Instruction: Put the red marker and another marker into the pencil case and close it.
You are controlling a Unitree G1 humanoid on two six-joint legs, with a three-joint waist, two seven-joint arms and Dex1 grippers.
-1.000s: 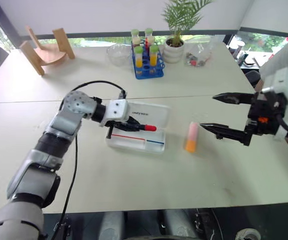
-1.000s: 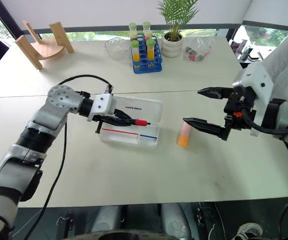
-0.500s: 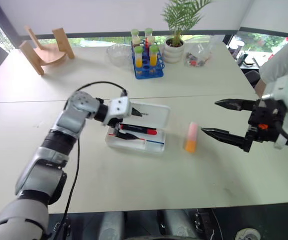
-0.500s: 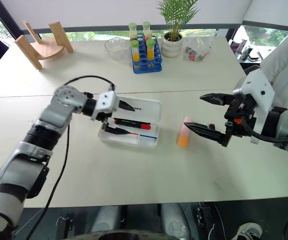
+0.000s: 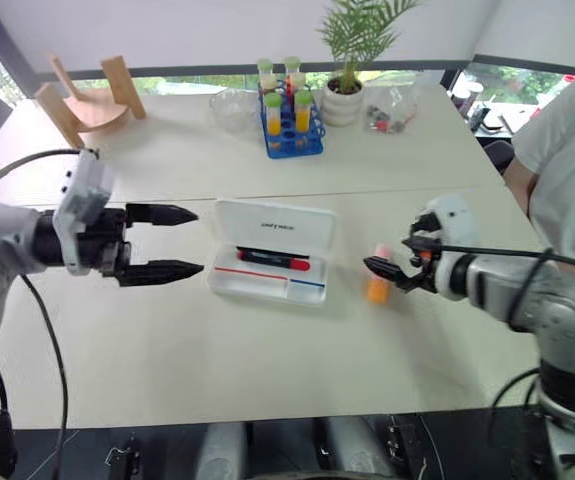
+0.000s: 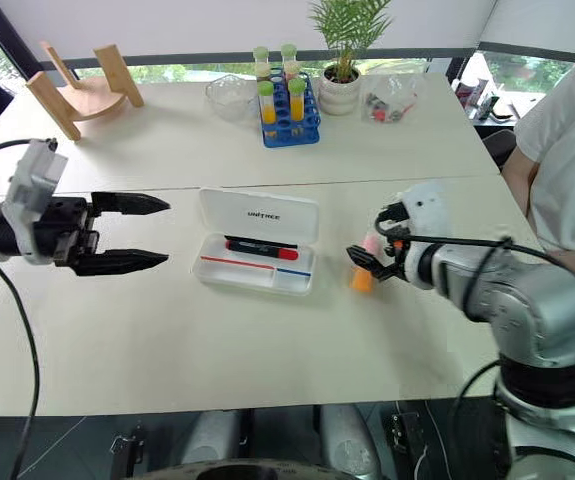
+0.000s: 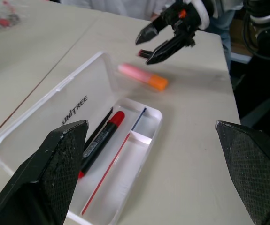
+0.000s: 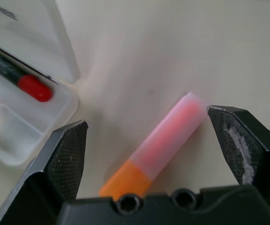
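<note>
The red marker (image 5: 274,260), slim and black-barrelled with a red cap, lies inside the open white pencil case (image 5: 312,292) (lid tilted back). The stubby pink-and-orange marker (image 5: 379,274) lies on the counter (image 5: 267,360) beside it, between the wide-spread fingers of the right gripper (image 5: 394,262). The left gripper (image 5: 175,242) hovers wide, empty.

Place: we take it for a lab or office room.
Signs: white bench (image 5: 267,350), test-tube rack (image 5: 289,120), potted plant (image 5: 352,60), big windows (image 5: 527,80).

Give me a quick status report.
Both grippers open: left gripper clear, right gripper straddling pink marker. Red marker in open pencil case. Nothing blocking.
</note>
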